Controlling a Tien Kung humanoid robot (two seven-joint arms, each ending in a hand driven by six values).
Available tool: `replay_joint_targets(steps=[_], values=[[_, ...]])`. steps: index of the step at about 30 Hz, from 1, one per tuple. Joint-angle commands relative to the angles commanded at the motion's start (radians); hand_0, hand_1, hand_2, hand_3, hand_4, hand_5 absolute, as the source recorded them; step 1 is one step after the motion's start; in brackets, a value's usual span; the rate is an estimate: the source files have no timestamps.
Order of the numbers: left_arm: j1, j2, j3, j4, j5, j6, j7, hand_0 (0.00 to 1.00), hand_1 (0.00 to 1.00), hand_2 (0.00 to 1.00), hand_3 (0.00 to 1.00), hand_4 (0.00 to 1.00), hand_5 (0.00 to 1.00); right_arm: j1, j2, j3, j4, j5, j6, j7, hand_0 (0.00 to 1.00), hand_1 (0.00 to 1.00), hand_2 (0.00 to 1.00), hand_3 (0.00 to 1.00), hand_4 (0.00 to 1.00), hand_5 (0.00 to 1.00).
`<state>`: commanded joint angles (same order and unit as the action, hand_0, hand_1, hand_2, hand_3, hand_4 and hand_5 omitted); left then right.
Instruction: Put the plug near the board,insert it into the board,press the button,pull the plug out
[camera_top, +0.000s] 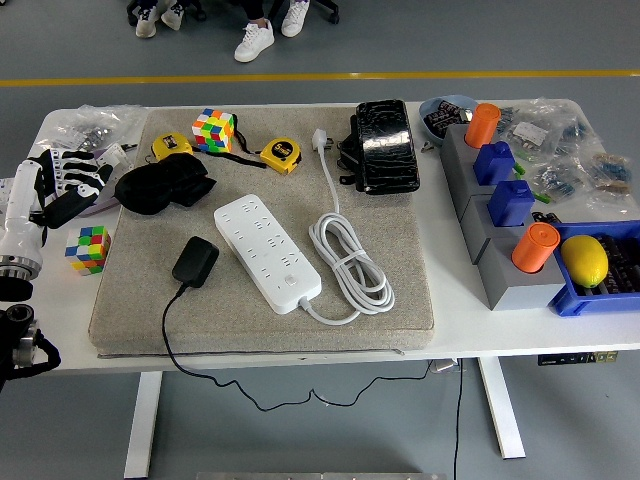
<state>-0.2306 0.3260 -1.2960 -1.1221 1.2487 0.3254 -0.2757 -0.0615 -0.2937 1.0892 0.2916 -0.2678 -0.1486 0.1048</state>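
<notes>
A white power strip (267, 252) lies diagonally on the grey mat (255, 315), its white cord coiled (350, 262) to its right. A black plug adapter (195, 262) rests on the mat just left of the strip, its black cable trailing off the table's front edge. My left hand (65, 180) hovers at the table's left edge, white and black fingers spread, holding nothing, well left of the plug. The right hand is out of sight.
A small colour cube (87, 248) sits beside my left hand and another (214, 129) at the mat's back. A black cloth bundle (163, 184), two yellow tape measures (279, 155), a black case (384, 146), grey blocks with orange and blue pieces (500, 215), a lemon (584, 260) in a blue bin.
</notes>
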Motion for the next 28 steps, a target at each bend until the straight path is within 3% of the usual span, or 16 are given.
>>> replay_joint_targets(steps=[11, 28], values=[[0.014, -0.002, -0.013, -0.029, -0.002, -0.003, 0.003, 0.384, 0.481, 0.512, 0.535, 0.841, 0.346, 0.002, 0.009, 0.036, -0.003, -0.004, -0.004, 0.006, 0.554, 0.596, 0.549, 0.511, 0.859, 0.383], [-0.009, -0.021, 0.000, -0.031, -0.007, -0.006, 0.010, 0.385, 0.478, 0.512, 0.535, 0.840, 0.346, 0.006, 0.015, 0.092, 0.002, -0.022, -0.010, 0.013, 0.554, 0.596, 0.547, 0.511, 0.857, 0.382]])
